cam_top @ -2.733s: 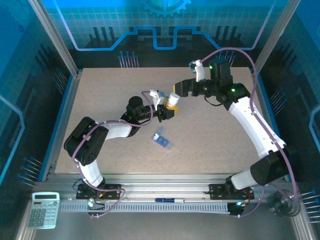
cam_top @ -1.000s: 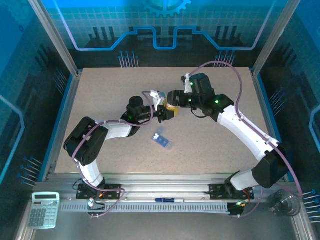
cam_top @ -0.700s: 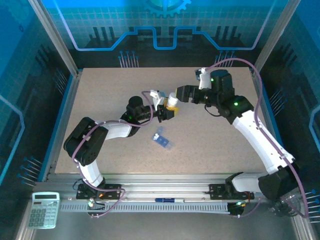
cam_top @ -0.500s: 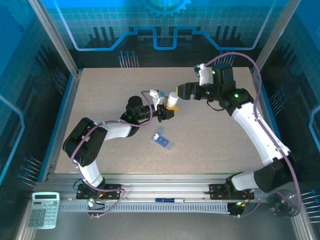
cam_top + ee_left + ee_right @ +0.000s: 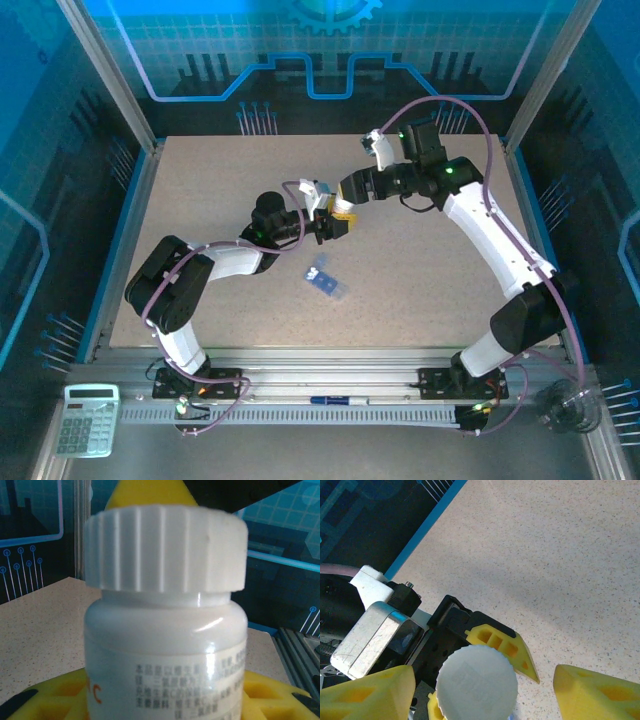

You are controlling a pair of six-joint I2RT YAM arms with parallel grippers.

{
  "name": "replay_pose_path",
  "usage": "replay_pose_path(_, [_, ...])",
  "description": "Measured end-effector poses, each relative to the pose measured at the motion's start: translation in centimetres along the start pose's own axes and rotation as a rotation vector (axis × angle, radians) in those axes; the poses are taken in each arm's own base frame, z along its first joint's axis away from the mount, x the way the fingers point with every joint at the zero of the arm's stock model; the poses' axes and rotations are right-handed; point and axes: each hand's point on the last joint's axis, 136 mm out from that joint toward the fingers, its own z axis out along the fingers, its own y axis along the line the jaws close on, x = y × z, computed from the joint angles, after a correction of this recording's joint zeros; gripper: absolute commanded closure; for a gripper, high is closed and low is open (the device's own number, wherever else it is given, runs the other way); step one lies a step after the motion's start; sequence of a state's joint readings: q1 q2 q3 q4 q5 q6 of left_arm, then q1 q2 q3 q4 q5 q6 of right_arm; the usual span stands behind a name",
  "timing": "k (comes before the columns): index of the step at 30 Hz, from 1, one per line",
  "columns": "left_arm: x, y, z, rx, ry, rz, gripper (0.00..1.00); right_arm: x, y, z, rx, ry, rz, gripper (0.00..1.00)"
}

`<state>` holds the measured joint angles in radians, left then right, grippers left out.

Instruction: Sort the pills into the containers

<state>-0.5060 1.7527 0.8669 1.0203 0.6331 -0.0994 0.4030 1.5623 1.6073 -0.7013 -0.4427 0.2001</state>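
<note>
Pill bottle: white cap on, clamped upright in left gripper, frame centre.
Right gripper: fingers spread astride the cap, not gripping.
Blue pill box: on the table, lower centre, apart from both grippers.
Sorting: judged not begun, as the bottle is unopened.

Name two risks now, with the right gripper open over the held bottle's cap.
1. The cap sits nearer one finger of the open right gripper; closing might grip it skewed and slip.
2. Twisting could turn the bottle inside the left gripper, or spill its contents away from the pill box.
</note>
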Motion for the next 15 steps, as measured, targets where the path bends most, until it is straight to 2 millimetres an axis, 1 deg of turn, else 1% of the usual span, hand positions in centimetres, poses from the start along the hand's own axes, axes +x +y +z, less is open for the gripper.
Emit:
replay_pose_path(4, [0.1, 0.0, 0.0, -0.001, 0.003, -0.002, 1.0, 0.2, 0.0, 0.4, -0.006, 0.013, 0.003, 0.3])
replay_pose_path(9, [0.1, 0.0, 0.0, -0.001, 0.005, -0.003, 1.0, 0.5, -0.4, 1.1, -0.004, 0.028, 0.014, 0.37])
replay_pose_path(14, [0.4, 0.1, 0.0, -0.003, 0.014, -0.012, 1.0, 0.7, -0.2, 1.5, -0.016, 0.039, 0.023, 0.53])
replay_pose_path(15, [0.4, 0.1, 0.0, -0.003, 0.016, -0.014, 1.0, 0.7, -0.2, 1.5, -0.018, 0.039, 0.023, 0.55])
